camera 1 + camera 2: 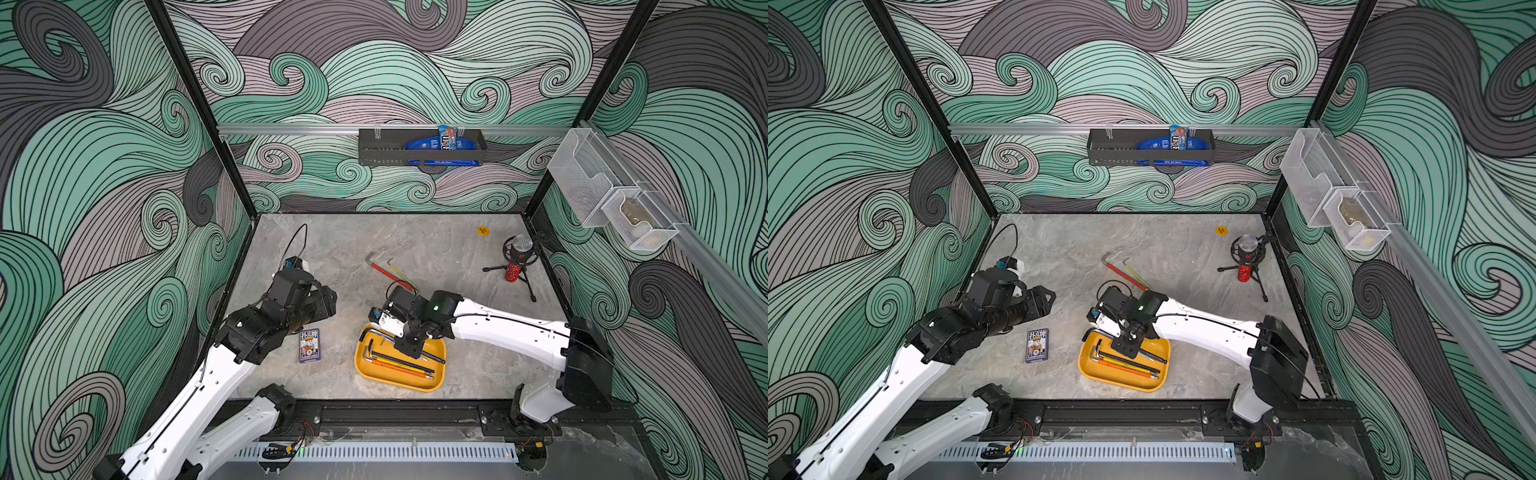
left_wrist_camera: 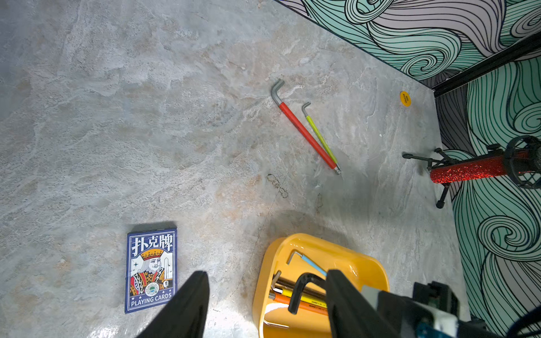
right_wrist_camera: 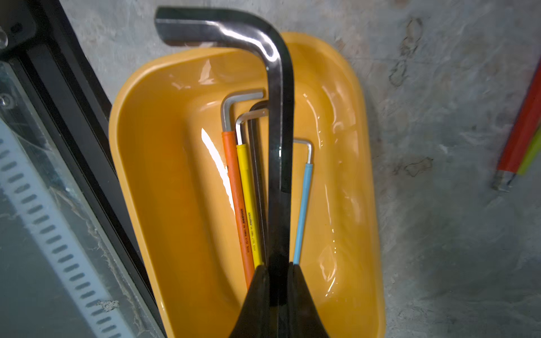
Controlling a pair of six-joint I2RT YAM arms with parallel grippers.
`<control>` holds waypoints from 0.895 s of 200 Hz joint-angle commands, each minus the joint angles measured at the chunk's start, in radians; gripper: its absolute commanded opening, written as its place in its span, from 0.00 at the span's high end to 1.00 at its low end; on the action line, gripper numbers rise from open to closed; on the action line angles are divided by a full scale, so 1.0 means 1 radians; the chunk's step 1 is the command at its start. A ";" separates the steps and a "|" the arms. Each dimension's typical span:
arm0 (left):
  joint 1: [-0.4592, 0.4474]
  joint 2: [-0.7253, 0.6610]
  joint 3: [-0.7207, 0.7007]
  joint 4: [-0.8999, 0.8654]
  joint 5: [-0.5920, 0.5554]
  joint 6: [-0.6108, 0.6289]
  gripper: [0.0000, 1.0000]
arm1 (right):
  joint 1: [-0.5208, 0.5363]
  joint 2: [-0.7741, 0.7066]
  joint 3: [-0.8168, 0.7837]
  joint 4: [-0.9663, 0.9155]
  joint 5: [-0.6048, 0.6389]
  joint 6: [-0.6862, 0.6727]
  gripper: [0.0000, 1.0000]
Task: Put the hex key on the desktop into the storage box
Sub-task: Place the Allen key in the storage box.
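Hovering at left, left gripper (image 1: 330, 303) is spread, empty. Near-centre, right gripper (image 3: 278, 269) clamps black hex key (image 3: 281, 117) over storage box (image 1: 399, 384), several keys already inside. Red hex key (image 1: 388, 272) & green hex key (image 1: 401, 274) lie on desktop (image 1: 457, 257) farther back, not yet boxed.

Marbled grey bench (image 1: 436, 249); yellow-orange storage box (image 3: 164, 175); black hex key (image 3: 279, 117), orange hex key (image 3: 234, 190), yellow hex key (image 3: 248, 190), red hex key (image 2: 304, 133) (bare grey bend); teal-and-grey, black-lined swirled walls (image 1: 124, 166).
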 commanded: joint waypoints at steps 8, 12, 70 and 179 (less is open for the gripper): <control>0.008 -0.014 0.040 0.000 -0.018 -0.012 0.34 | -0.002 -0.038 -0.039 0.072 -0.016 -0.011 1.00; 0.008 -0.016 0.040 -0.001 -0.018 -0.013 0.34 | -0.001 -0.036 -0.044 0.077 -0.017 -0.014 1.00; 0.009 -0.032 0.037 -0.008 -0.007 -0.026 0.34 | 0.007 0.046 -0.029 0.127 0.028 -0.054 1.00; 0.009 -0.049 0.032 -0.017 0.001 -0.030 0.34 | 0.019 0.135 -0.061 0.197 0.099 -0.162 1.00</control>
